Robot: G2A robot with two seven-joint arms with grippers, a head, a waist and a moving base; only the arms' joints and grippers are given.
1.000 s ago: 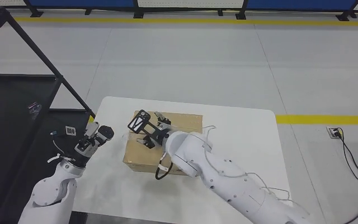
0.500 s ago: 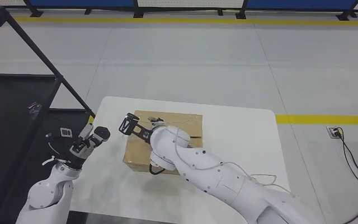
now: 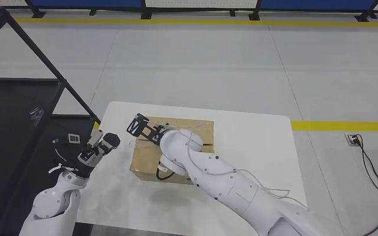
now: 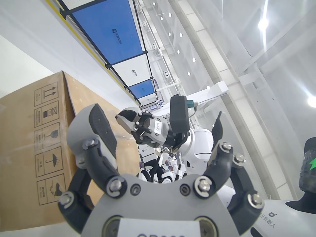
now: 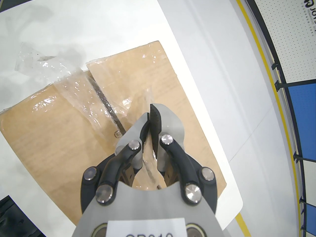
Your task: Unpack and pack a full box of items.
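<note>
Our right pincer is pinched tight on a strip of clear tape, just above the top of the cardboard box. Our left pincer gapes wide and holds nothing, just beside the box's printed side wall. We see the white table bearing the box near its middle, flaps lying flat. The crinkled tape lifts off the seam between the flaps, one end reaching past the box's edge over the table.

One cardboard box, one strip of clear tape, one white tabletop, and two robot hands: a left hand and a right hand.
</note>
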